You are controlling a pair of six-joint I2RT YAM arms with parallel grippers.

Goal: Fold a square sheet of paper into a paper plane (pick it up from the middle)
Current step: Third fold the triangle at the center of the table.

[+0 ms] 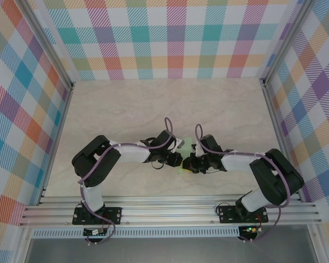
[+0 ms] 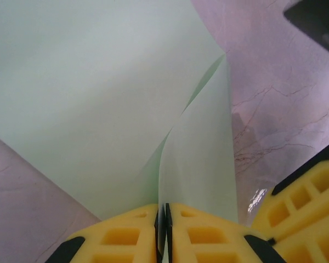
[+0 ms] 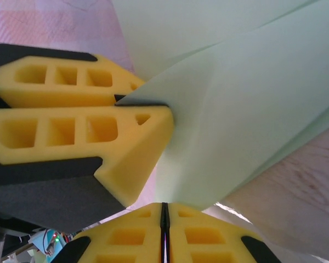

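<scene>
Pinching the square sheet of paper point(image 1: 182, 144) at mid-frame over the desk point(image 1: 153, 104), we clamp only left tool point(image 2: 163, 212) onto it; folding barely begun, no plane yet.

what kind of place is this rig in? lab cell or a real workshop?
Likely a lab test cell, not a workshop: plaid-printed walls box in a marble-look table, with an aluminium rail along its near edge and a sheet of paper as the workpiece.
</scene>
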